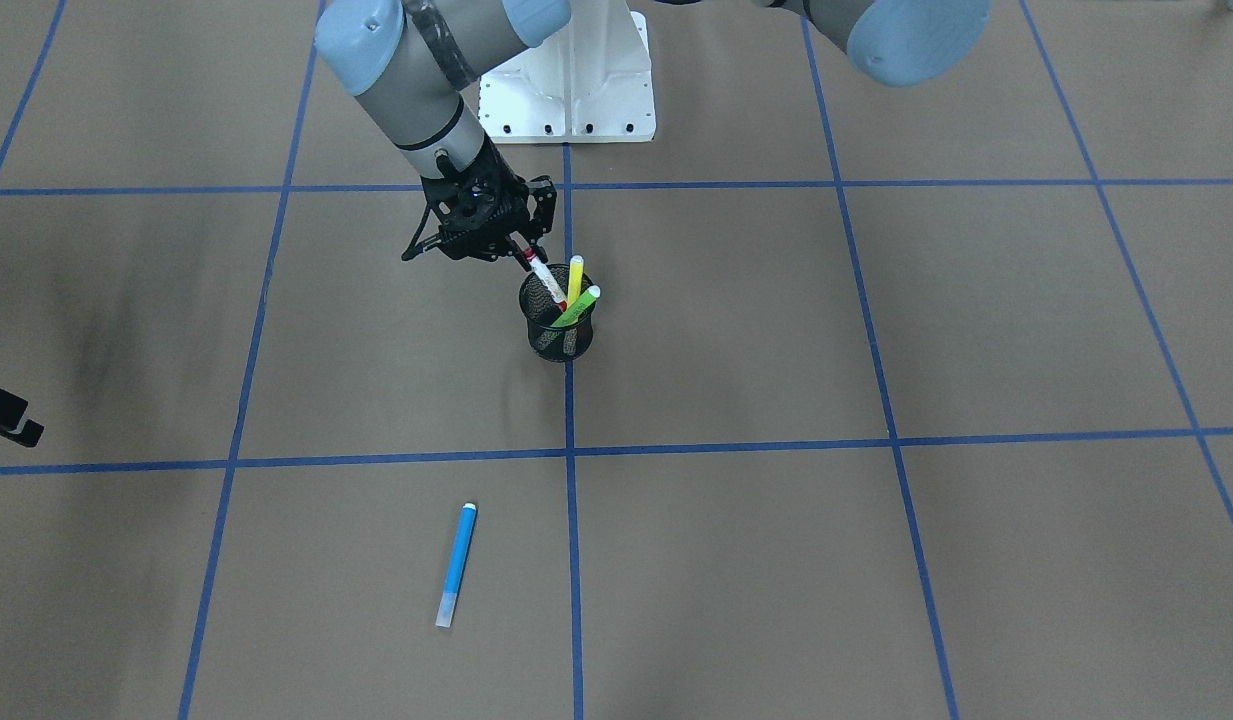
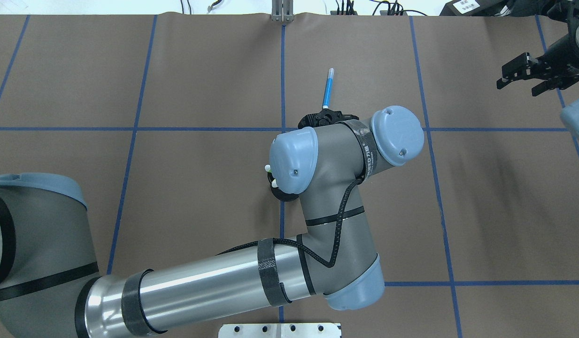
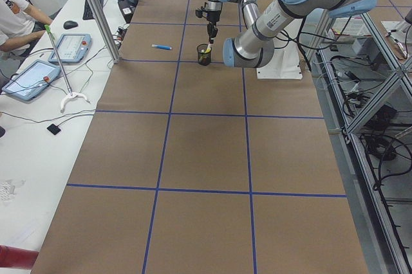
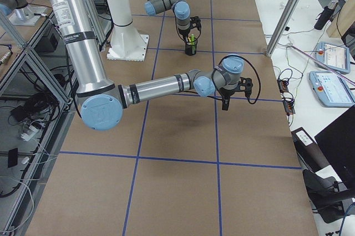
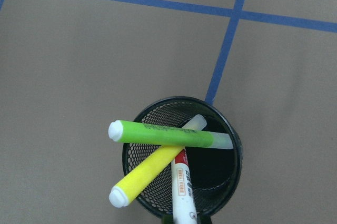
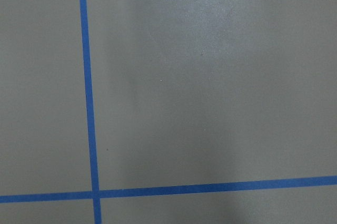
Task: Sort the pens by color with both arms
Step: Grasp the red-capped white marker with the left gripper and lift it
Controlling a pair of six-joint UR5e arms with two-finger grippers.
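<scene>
**A:** Exterior front-facing view: the left fingers (image 1: 517,246) are clenched on the red top end of the white pen (image 1: 548,280), at 11 o'clock from the black mesh cup (image 1: 561,338).

**B:** Where is the rest of that pen?

**A:** Its lower end sits inside the cup, and the pen leans toward 11 o'clock. The yellow pen (image 1: 574,280) and the green pen (image 1: 579,305) stand tilted in the same cup. In the left wrist view the green one crosses over the yellow.

**B:** And the blue pen (image 1: 457,565)?

**A:** It lies flat on the table (image 1: 876,300), well apart from the cup, at 7 o'clock.

**B:** The right fingers (image 2: 515,69)?

**A:** In the overhead view they are out at 2 o'clock, spread apart and released, above the table.
</scene>
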